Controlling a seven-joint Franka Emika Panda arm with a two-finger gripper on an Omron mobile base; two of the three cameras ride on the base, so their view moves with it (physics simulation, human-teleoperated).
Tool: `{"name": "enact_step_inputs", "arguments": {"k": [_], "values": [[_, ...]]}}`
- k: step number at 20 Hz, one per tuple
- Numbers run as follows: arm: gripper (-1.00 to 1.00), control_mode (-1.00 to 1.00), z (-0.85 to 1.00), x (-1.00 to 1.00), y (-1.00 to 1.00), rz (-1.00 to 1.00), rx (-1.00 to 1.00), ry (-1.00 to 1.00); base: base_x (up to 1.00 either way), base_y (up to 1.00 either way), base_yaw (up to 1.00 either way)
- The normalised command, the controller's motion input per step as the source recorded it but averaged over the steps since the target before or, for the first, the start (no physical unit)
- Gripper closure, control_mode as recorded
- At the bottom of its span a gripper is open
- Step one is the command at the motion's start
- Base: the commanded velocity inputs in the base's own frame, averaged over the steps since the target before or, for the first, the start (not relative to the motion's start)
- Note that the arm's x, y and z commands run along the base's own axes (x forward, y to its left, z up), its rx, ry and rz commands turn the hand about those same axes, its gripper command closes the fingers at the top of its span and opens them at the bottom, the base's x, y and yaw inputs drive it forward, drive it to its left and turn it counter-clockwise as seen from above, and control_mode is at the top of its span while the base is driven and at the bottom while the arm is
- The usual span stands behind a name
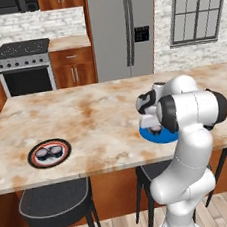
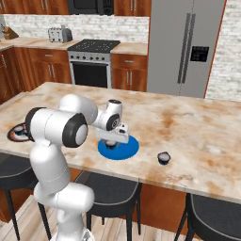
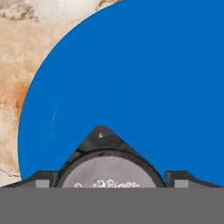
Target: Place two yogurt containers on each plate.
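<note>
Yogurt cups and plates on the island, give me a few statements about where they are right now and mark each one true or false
1. The black plate with the red-orange ring holds two yogurt cups. True.
2. The gripper is over the blue plate with a yogurt cup between its fingers. True.
3. A loose yogurt cup lies on the stove. False: it sits on the island counter, beside the blue plate.
4. The blue plate already holds two cups. False: one cup shows there, at the gripper.
5. The fridge door stands open. False: the fridge is closed.
</note>
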Motion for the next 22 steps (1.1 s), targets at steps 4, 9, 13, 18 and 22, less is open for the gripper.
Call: {"name": "enact_step_inputs", "arguments": {"k": [4, 9, 13, 18, 22], "values": [[-1.00, -1.00, 0.44, -0.02, 0.00, 0.00, 0.00, -0.01, 0.00, 0.00, 0.00], [-1.00, -1.00, 0.96, -0.53, -0.04, 0.00, 0.00, -0.06, 0.00, 0.00, 0.00], [-1.00, -1.00, 0.41, -0.57, -0.70, -0.01, 0.00, -0.03, 0.00, 0.00, 0.00], [-1.00, -1.00, 0.01, -0.08, -0.88, -0.04, -0.01, 0.00, 0.00, 0.00, 0.00], [-1.00, -1.00, 0.00, 0.00, -0.99, -0.07, 0.02, 0.00, 0.00, 0.00, 0.00]]}}
